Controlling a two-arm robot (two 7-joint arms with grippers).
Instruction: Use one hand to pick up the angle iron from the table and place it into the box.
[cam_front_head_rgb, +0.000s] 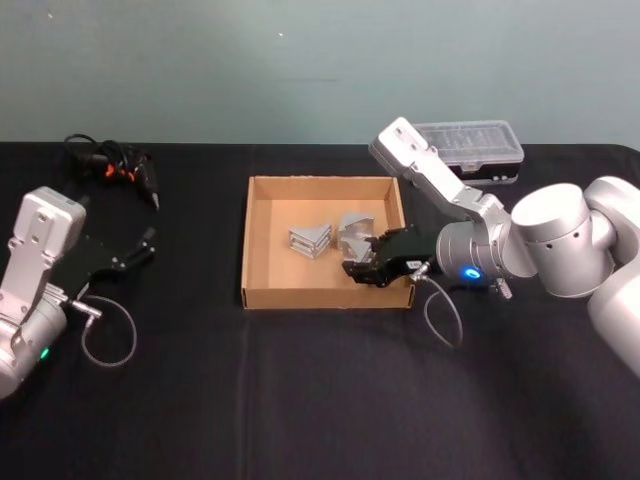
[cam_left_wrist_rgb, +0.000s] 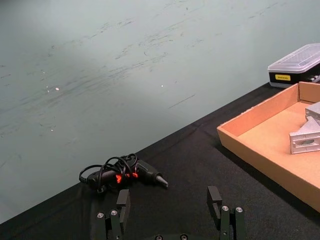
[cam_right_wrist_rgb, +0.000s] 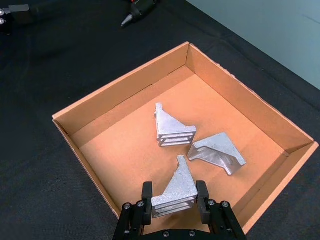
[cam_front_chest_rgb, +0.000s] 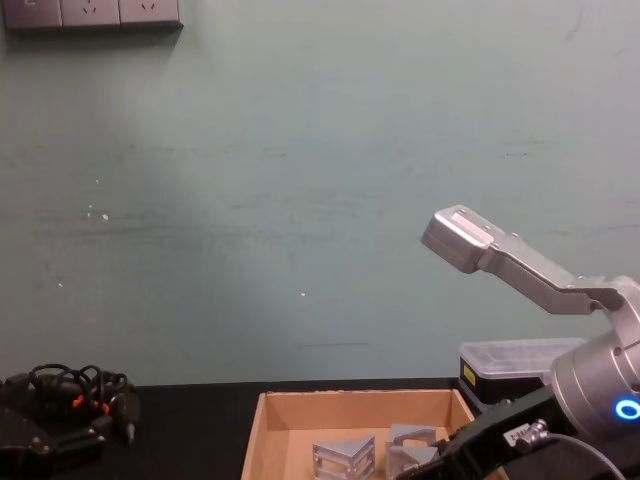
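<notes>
Rigid cast-metal silver angle iron (cam_right_wrist_rgb: 175, 192) sits clamped between the right long black gripper's (cam_right_wrist_rgb: 173, 199) pads over the shallow brown cardboard box (cam_right_wrist_rgb: 120, 90), above two others inside; probably heavy, slick; flat flanks suit gripping; left black gripper (cam_left_wrist_rgb: 170, 212) waits open over the matte black table (cam_left_wrist_rgb: 200, 160).

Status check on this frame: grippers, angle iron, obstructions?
Right gripper shut on angle iron, over the box. Left gripper open, parked above table. Nothing in the way.
</notes>
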